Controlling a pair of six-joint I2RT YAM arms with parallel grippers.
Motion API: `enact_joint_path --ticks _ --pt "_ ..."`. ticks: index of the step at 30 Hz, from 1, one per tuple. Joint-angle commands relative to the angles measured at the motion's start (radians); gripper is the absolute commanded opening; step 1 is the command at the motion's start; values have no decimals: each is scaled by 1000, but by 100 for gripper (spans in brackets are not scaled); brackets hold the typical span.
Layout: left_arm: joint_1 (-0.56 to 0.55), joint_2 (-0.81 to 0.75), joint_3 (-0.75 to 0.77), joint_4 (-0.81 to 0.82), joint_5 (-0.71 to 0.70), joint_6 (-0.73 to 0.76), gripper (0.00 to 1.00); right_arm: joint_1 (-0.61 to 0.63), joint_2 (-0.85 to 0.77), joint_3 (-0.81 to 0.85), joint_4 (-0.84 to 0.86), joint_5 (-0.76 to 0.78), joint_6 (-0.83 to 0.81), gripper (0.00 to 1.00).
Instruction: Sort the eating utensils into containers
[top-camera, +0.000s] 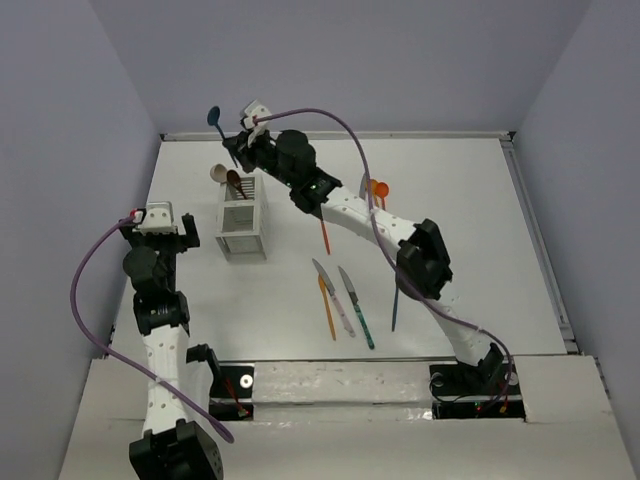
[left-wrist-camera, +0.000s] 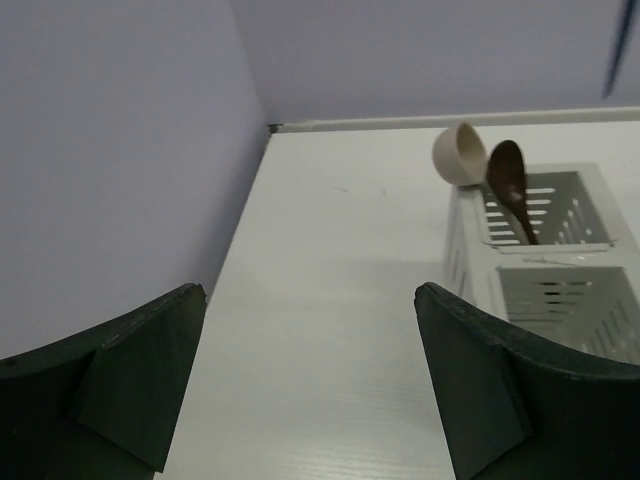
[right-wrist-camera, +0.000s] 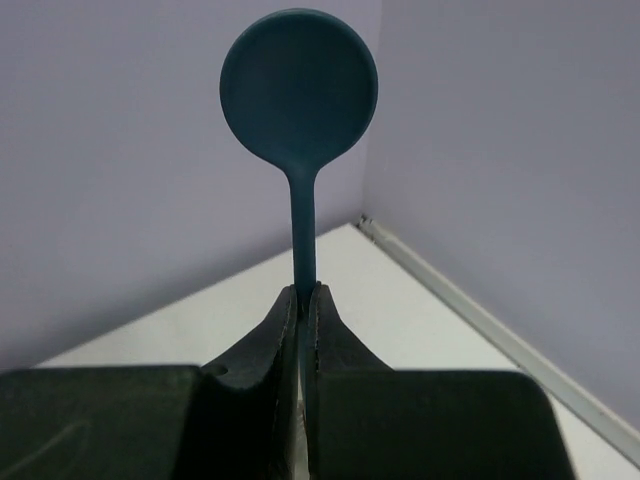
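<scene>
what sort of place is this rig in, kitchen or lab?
Most likely a lab test cell, not a kitchen: a plain white table boxed in by blank lavender panels, with loose utensils laid out beside a white slatted caddy.

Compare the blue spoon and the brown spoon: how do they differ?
The blue spoon is clamped by its handle in the shut right gripper; the brown spoon stands in the far end compartment of the caddy. The blue spoon's bowl is round; the brown spoon's is oval. Both are slim, plain spoons.
</scene>
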Motion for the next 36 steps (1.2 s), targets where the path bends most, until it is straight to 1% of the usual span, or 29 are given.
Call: enact_joint_path --ticks 1,3,5,10,14,18,23,25,28,29,31,32,36 --pt "6 -18 -23 54 241 -47 99 11 96 197 -9 -108 -69 0" --pt "6 -15 -54 70 254 -38 99 11 129 183 13 -98 -82 0" --pt "6 -8 -64 71 299 -29 99 11 140 136 34 -109 -89 0" --pt "6 -1 -89 99 313 -24 99 11 179 64 76 -66 -80 0" --pt "6 -4 -101 106 299 -18 99 11 223 50 77 -83 -97 0" --pt "6 -7 -100 108 304 -20 99 11 258 50 80 -66 -120 0" --pt "6 -15 -104 108 301 -15 99 11 260 44 79 -59 -145 0" --pt "6 -15 -106 106 299 -15 99 11 254 38 80 -59 -151 5" --pt "6 -18 -101 105 301 -20 99 11 252 27 80 -52 -158 20" --pt "6 -20 -98 102 301 -20 99 11 251 24 80 -49 -160 24" --pt "6 -23 -98 99 299 -20 99 11 246 16 79 -49 -162 28" --pt "6 -24 -100 99 297 -18 99 11 242 9 80 -49 -162 32" --pt "6 -27 -103 99 299 -15 99 11 209 -28 82 -48 -183 34"
